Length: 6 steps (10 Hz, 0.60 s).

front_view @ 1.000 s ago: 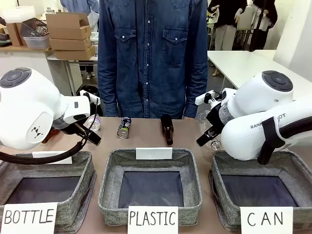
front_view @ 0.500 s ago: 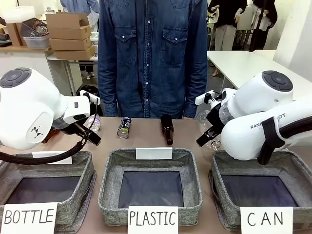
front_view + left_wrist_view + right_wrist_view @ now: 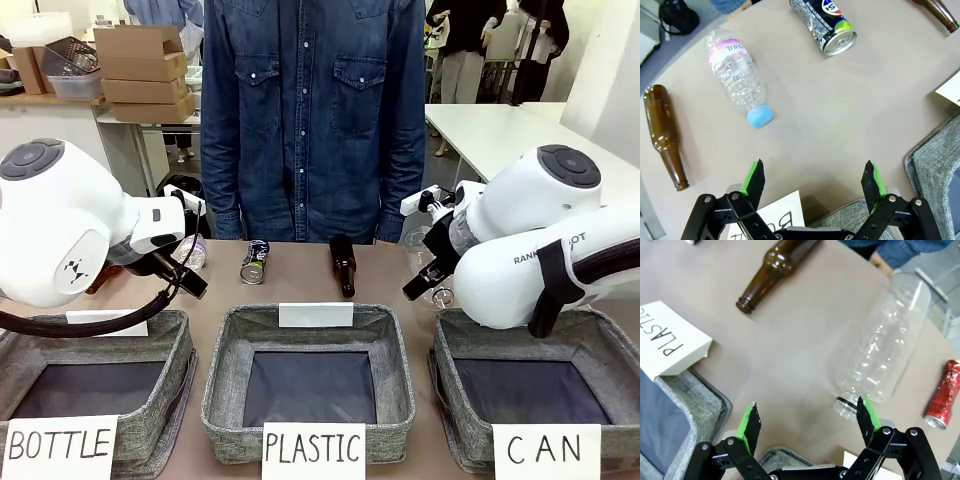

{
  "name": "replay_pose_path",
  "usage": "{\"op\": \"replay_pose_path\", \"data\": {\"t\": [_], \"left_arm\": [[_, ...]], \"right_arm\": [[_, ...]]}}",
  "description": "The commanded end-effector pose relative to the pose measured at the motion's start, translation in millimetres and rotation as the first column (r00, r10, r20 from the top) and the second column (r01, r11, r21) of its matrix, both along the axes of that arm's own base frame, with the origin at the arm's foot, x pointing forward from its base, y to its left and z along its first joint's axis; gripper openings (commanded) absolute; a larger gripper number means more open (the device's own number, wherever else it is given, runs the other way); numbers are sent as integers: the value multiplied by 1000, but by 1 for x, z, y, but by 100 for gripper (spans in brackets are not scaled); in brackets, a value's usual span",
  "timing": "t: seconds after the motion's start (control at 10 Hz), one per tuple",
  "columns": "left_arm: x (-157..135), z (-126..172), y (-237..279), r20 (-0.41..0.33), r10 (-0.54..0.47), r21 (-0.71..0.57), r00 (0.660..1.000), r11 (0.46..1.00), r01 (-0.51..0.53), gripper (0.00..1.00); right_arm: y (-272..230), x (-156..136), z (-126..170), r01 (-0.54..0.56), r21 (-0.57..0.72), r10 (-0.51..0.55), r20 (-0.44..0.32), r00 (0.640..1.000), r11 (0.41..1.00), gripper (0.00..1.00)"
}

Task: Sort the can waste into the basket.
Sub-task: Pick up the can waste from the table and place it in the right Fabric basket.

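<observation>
The dark blue-black can (image 3: 255, 262) lies on the brown table at the far side, left of centre; in the left wrist view this can (image 3: 827, 22) is well ahead of my open left gripper (image 3: 813, 176). The red can (image 3: 942, 395) lies dented at the right edge of the right wrist view, beyond my open right gripper (image 3: 808, 417). Nothing is between either pair of fingers. The grey basket (image 3: 447, 385) with the "CAN" sign (image 3: 545, 450) stands at the near right, under my right arm. From the front, the left gripper (image 3: 195, 283) and right gripper (image 3: 420, 285) both hover low over the table.
A person in a denim shirt (image 3: 310, 110) stands at the far side. A brown bottle (image 3: 343, 265) lies mid-table, another brown bottle (image 3: 665, 135) at the left. A blue-capped plastic bottle (image 3: 737, 75) and a clear capless bottle (image 3: 880, 350) lie nearby. The PLASTIC basket (image 3: 225, 390) and BOTTLE basket (image 3: 175, 390) stand alongside.
</observation>
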State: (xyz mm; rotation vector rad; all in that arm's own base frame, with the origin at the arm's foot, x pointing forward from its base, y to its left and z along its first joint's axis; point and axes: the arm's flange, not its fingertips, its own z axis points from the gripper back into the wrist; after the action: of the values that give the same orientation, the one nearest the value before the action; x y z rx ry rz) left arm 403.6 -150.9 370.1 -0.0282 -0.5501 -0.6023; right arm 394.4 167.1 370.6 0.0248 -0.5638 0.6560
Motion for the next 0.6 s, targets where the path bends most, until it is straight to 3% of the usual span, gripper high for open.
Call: {"op": "replay_pose_path", "data": {"t": [0.0, 0.2, 0.3, 0.5], "left_arm": [[0, 0, 0, 0, 0, 0, 1000, 1000, 0, 100], [0, 0, 0, 0, 0, 0, 1000, 1000, 0, 100], [0, 0, 0, 0, 0, 0, 1000, 1000, 0, 100], [-84, 83, 51, 161, -60, -54, 985, 996, 70, 100]], "right_arm": [[0, 0, 0, 0, 0, 0, 0, 1000, 1000, 100], [0, 0, 0, 0, 0, 0, 0, 1000, 1000, 100], [-2, -14, 35, -120, 0, 120, -61, 991, 993, 100], [-31, -65, 142, -97, 11, 97, -8, 995, 995, 100]]}}
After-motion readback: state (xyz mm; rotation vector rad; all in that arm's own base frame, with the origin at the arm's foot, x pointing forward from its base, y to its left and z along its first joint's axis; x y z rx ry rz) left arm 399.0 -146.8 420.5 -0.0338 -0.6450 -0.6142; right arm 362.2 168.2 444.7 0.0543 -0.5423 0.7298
